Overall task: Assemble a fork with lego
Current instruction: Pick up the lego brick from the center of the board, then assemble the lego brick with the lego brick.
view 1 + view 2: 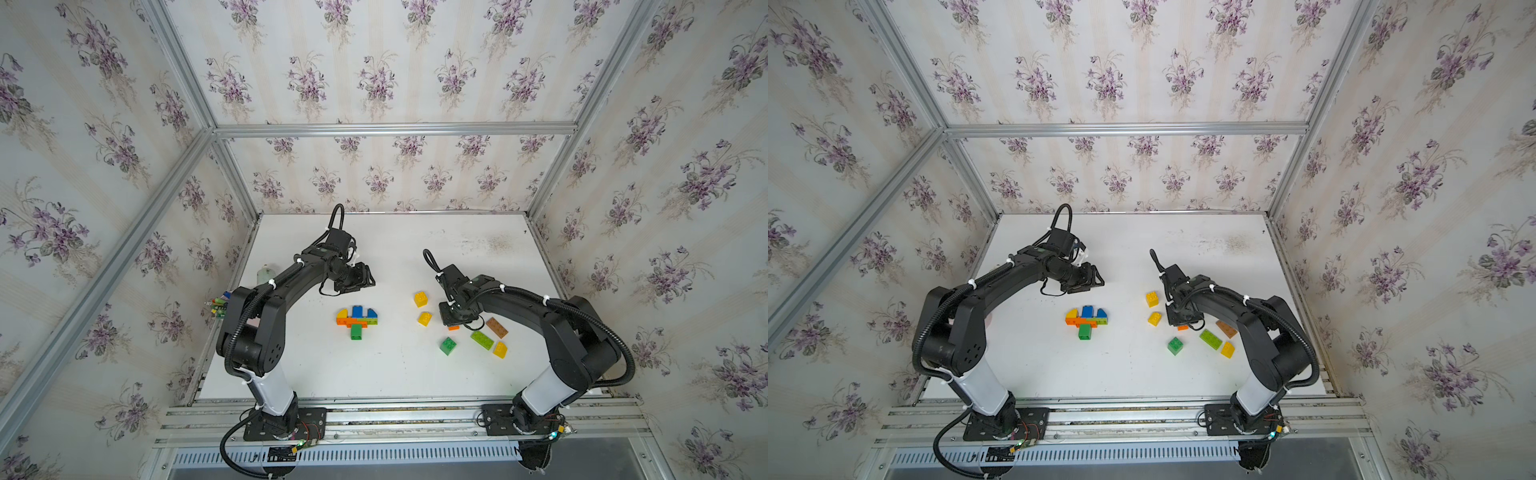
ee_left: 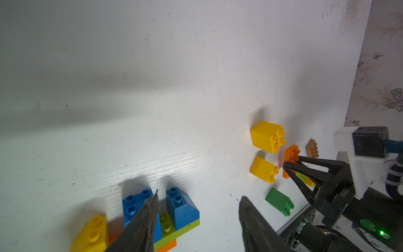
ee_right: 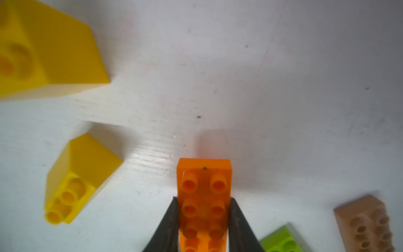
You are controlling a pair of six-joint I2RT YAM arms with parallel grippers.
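Observation:
The partly built lego piece (image 1: 356, 320) (image 1: 1086, 319) lies mid-table: orange and lime plates topped by blue and yellow bricks, with a green brick at its near end. My left gripper (image 1: 365, 280) (image 2: 199, 195) hangs open just behind it, holding nothing. My right gripper (image 1: 453, 322) (image 3: 204, 199) is shut on a flat orange brick (image 3: 204, 192) (image 2: 291, 155), one finger on each long side, low at the table. I cannot tell whether the brick is lifted off the surface.
Loose bricks surround the right gripper: two yellow ones (image 1: 420, 299) (image 1: 424, 318) to its left, a dark green one (image 1: 447, 345), a lime one (image 1: 482, 339), a brown one (image 1: 497, 327) and another yellow one (image 1: 500, 349) nearer. Marker pens (image 1: 218, 305) and a bottle (image 1: 266, 274) sit at the table's left edge.

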